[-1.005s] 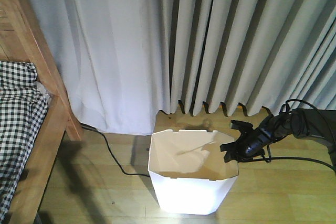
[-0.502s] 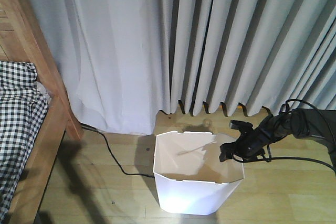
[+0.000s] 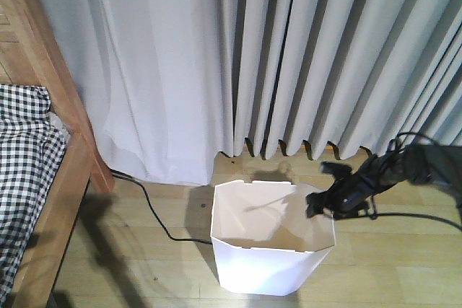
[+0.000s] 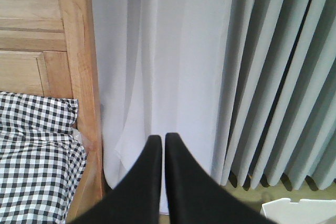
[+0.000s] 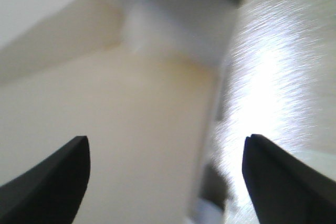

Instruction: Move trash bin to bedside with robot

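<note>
1. While the trash bin stands on the floor, well apart from the bed, the right pincer gapes released at its rim.
2. Thin plastic looks light and flexible; grip the rim.
3. Left pincer is clenched empty.

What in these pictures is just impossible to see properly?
- Front view: whether the right claw touches the trash bin rim; too small and dark to tell.
- Front view: the bin's inside bottom, hidden by its own walls.
- Right wrist view: everything between the open fingers is blurred.
- Left wrist view: only a bin corner; the frame edge cuts the rest.
- Front view: most of the bed, cut off left.
</note>
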Controlling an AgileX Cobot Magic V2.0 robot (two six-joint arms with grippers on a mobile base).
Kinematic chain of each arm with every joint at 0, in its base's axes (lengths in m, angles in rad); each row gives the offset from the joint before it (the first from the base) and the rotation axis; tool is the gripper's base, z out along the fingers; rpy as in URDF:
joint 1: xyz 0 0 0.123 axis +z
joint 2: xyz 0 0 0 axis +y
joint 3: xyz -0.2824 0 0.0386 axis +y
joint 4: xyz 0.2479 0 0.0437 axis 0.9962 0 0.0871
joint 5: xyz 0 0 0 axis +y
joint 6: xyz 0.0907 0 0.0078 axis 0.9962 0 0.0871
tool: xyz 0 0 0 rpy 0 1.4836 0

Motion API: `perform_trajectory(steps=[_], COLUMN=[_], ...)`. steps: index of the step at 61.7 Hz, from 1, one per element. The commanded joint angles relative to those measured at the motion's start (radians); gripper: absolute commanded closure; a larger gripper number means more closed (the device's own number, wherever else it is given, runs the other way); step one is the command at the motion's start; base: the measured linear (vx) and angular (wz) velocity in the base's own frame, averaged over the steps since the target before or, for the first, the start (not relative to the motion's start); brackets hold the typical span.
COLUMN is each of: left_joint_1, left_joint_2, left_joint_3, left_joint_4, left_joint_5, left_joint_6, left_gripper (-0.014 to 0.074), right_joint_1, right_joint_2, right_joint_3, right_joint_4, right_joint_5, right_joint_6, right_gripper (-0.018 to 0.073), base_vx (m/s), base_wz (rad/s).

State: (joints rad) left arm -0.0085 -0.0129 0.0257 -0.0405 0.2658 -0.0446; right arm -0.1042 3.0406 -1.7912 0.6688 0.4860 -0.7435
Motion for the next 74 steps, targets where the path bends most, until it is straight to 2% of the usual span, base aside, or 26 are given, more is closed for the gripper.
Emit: perform_trajectory(steps=[1,12,19,28,41,52,67,74], left_joint_1=[-0.006,-0.006,-0.006,-0.006,-0.006,-0.006,-0.006,-0.006], left_joint_2=[-0.014,-0.014,-0.014,-0.014,-0.014,-0.014,-0.014,-0.014], left_joint_3=[0.019,0.019,0.019,0.019,0.019,0.019,0.019,0.019], left_joint_4=[-0.004,-0.004,-0.004,-0.004,-0.004,-0.004,-0.004,-0.004], left_joint_5=[-0.069,-0.069,-0.069,-0.069,-0.069,-0.069,-0.069,-0.069], left_joint_6=[-0.006,-0.006,-0.006,-0.006,-0.006,-0.006,-0.006,-0.006], left_gripper=[0.0602,0.0602,0.0602,0.0602,0.0602,0.0602,0.0602,0.0602], right_joint_1=[-0.012,-0.008,-0.008,-0.008,-0.006,0.037,0.095,0.097], right_joint_2=[-0.137,-0.262,-0.346,-0.482,-0.789,-1.106,-1.492,-1.695], right_joint_3=[0.073,0.305,0.427,0.578,0.812,0.99,1.144,1.203], right_joint_4=[0.004,0.078,0.098,0.099,0.099,0.093,0.097,0.141], right_joint_5=[-0.107,-0.286,-0.322,-0.355,-0.411,-0.462,-0.466,-0.461], right_joint_6=[-0.018,-0.109,-0.175,-0.211,-0.214,-0.213,-0.21,-0.196], right_gripper=[-0.0024,-0.0024,-0.0024,-0.0024,-0.0024,-0.0024,-0.0024,-0.0024], base_vx=[0.0,0.0,0.0,0.0,0.0,0.0,0.0,0.0], base_wz=[0.0,0.0,0.0,0.0,0.0,0.0,0.0,0.0])
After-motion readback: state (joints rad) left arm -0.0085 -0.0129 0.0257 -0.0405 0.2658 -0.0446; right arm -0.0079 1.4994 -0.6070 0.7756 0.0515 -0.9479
